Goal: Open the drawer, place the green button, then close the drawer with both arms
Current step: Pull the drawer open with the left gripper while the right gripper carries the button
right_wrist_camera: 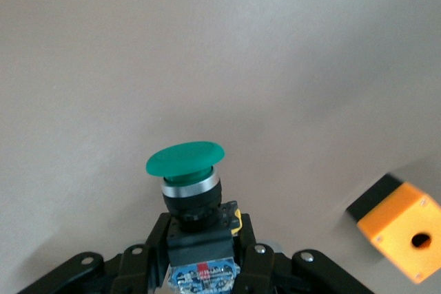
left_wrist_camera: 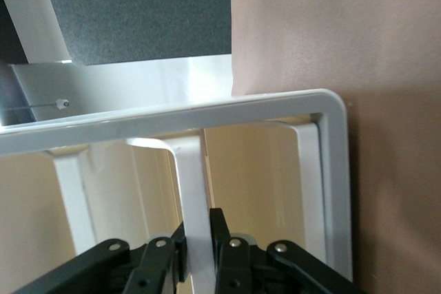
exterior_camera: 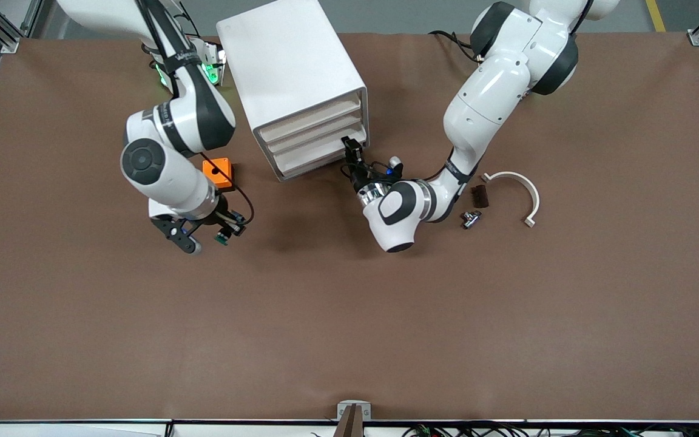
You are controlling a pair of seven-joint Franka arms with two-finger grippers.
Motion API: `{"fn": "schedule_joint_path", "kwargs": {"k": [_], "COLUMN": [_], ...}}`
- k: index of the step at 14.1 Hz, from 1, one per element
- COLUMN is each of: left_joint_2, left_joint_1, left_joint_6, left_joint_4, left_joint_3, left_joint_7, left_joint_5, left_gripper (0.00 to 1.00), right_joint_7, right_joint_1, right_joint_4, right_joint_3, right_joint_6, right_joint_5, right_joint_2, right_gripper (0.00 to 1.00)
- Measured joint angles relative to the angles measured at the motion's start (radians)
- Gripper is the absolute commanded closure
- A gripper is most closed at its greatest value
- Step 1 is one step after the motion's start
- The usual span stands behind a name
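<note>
Left gripper clamped on drawer handle, ready to pull. Right gripper holds button aloft, 7 o'clock of cabinet, awaiting opening.

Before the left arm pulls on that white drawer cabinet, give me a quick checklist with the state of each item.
1. Left gripper shut on the white drawer handle: ok.
2. Right gripper shut on the green-capped push-button: ok.
3. Button held over bare brown table, off the drawers' front: ok.
4. Drawers of the white cabinet open: not ok, all shut.
5. Orange box with a hole out of the drawer's path: ok.
</note>
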Motion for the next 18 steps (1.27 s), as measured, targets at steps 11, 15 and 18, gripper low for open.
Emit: {"fn": "schedule_joint_path", "kwargs": {"k": [11,15,18], "left_joint_2": [0.000,0.002,0.006], "left_joint_1": [0.132,0.171,0.179], "left_joint_6": [0.063,0.075,0.076], "left_joint_4": [0.012,0.011,0.011], "left_joint_3": [0.000,0.001,0.001], "left_joint_7": [0.000,0.000,0.001], "left_joint_5": [-0.031,-0.052,-0.056], "left_gripper": [0.82,0.77,0.48], "right_joint_7": [0.410,0.551,0.643], "right_joint_1": [0.230,0.299,0.349], "right_joint_4": [0.000,0.000,-0.001], "right_joint_3": [0.000,-0.001,-0.001], "right_joint_6": [0.002,0.003,0.003], "right_joint_5": [0.000,0.000,0.000], "right_joint_2": [-0.021,-0.021,-0.021], "right_gripper": [1.00,1.00,1.00]}}
